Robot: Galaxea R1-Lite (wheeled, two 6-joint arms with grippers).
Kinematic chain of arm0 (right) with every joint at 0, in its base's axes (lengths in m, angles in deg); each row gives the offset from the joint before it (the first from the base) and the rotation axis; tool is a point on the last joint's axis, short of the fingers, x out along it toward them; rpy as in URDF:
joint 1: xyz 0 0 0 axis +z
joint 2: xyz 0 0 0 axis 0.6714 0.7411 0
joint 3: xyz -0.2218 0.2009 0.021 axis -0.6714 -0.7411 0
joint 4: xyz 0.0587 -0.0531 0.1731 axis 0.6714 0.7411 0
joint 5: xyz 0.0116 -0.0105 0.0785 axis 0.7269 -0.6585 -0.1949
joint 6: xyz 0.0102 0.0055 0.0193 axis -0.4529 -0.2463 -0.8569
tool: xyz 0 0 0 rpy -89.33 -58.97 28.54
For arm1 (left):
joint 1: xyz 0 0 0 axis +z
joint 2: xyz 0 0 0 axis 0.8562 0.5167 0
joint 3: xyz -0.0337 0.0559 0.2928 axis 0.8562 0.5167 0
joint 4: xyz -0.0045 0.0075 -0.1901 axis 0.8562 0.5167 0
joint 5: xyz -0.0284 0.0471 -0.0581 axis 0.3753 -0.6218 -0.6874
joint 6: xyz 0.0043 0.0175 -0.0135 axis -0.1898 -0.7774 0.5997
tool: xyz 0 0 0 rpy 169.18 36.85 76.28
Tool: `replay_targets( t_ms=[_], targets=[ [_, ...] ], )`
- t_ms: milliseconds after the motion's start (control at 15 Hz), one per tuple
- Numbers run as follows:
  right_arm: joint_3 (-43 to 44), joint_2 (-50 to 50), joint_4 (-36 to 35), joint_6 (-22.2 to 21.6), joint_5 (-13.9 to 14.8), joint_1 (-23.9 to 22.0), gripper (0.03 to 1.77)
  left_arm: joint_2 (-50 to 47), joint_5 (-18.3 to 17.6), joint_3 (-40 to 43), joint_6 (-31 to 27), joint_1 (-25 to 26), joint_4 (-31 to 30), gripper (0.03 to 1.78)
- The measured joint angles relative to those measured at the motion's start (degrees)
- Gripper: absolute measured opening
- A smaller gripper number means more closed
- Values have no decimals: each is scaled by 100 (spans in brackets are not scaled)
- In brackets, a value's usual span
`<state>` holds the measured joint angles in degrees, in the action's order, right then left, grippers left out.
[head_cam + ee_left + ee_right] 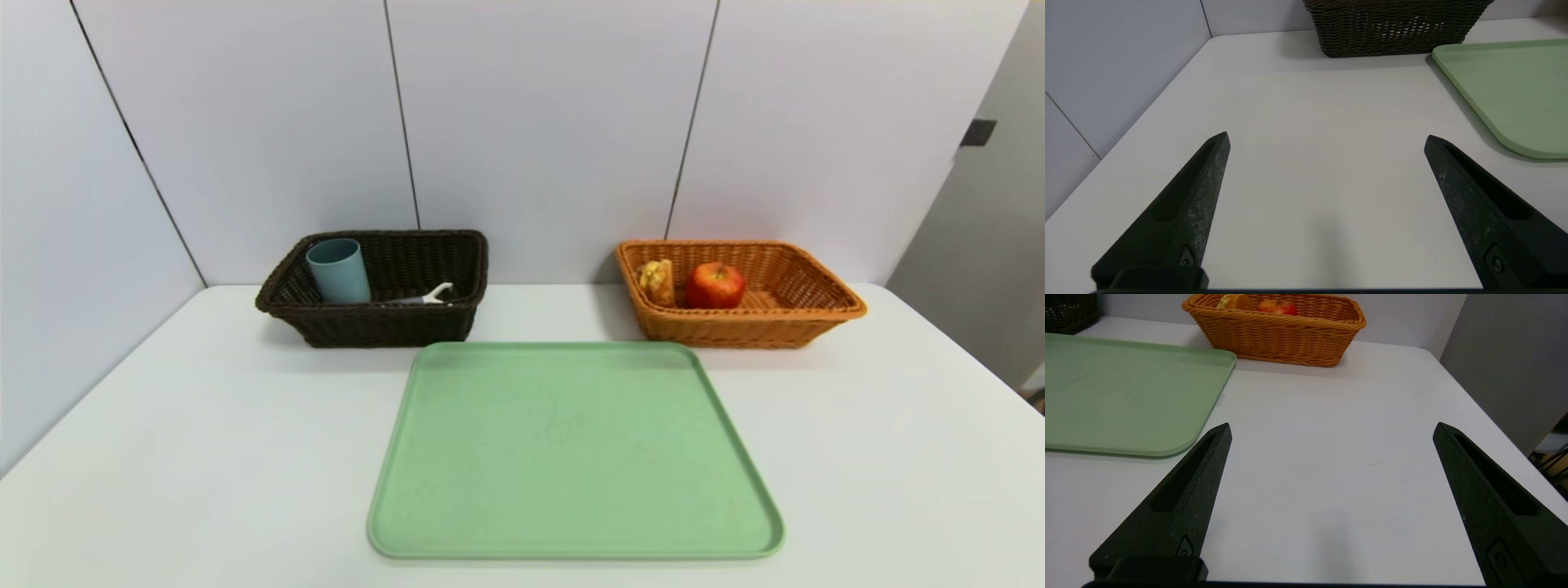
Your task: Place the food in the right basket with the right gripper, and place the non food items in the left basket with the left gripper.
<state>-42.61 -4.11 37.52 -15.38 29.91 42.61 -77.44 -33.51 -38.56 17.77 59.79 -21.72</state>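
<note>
The white tabletop (163, 457) carries a flat rectangular light-green plastic tray (571, 449) at centre, with the rectangular dark brown woven wicker basket (375, 322) at far left and the rectangular orange-tan woven wicker basket (735, 327) at far right. The dark basket holds an upright teal-grey plastic cup (338, 269) and a white Y-shaped peeler (429, 296); the orange basket holds a shiny red apple (714, 285) just right of a round bun with yellow filling (657, 282). The left end effector (1327, 139) sits over the near-left tabletop and the right end effector (1331, 430) over the near-right, both spread wide and holding nothing.
</note>
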Motion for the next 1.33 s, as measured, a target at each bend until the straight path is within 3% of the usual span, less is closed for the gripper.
replay_targets(
  t_ms=[467,1200,1333],
  targets=[
    [-339,0,-16,-193,-247,-13,170,0,20,0,157,-2,5,169],
    [-346,2,-30,-380,-169,-11,170,0,37,0,286,-5,5,169],
    [-346,2,-30,-586,-89,-11,170,0,54,0,496,-2,-6,169]
  ],
)
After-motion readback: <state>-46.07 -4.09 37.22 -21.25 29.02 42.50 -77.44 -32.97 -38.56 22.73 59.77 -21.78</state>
